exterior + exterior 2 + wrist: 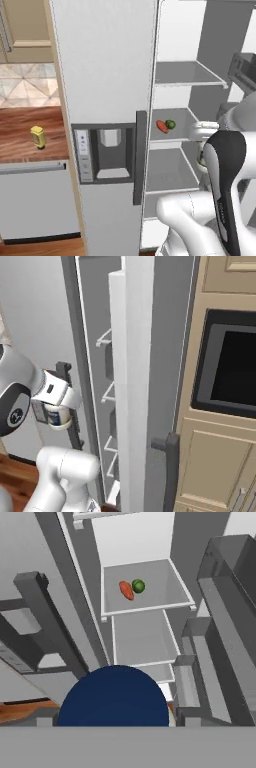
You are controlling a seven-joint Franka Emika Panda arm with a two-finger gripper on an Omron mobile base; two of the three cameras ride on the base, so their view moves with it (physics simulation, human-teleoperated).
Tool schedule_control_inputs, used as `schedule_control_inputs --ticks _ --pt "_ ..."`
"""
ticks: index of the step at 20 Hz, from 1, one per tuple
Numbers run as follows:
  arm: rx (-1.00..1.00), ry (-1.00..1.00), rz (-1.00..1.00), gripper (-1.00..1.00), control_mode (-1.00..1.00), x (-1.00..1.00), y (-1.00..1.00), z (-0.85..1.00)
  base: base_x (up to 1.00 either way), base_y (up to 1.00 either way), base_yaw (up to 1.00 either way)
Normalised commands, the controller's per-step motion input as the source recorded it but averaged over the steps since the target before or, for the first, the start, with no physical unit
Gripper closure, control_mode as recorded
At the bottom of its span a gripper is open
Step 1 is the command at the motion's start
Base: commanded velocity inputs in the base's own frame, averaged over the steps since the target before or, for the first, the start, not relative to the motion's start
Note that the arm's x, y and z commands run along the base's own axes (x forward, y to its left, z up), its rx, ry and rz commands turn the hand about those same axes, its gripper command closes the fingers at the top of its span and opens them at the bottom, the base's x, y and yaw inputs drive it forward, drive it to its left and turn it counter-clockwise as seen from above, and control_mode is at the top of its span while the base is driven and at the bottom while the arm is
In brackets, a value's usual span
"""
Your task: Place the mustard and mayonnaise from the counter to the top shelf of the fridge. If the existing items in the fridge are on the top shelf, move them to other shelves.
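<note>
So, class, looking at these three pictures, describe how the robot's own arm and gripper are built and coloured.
The arm is made of glossy white, rounded segments joined by dark, nearly black joint covers; one black cover carries a thin white stripe. In the right base view a round dark joint cap bears a small white logo. The gripper has a boxy white body with a small dark marking. No loose cables show.
</note>
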Motion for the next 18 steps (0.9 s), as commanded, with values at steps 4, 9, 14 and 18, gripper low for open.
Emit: schedule_control_inputs --ticks 4,9,14,18 --pt "0.00 0.00 0.00 1.00 1.00 0.00 0.00 0.00 0.44 -0.31 0.00" --pt "0.00 0.00 0.00 1.00 1.00 0.00 0.00 0.00 0.28 -0.03 0.00" --pt "0.00 0.00 0.00 1.00 1.00 0.00 0.00 0.00 0.31 -0.03 0.00" --pt "0.00 0.00 0.00 1.00 1.00 0.00 0.00 0.00 0.53 -0.04 0.00"
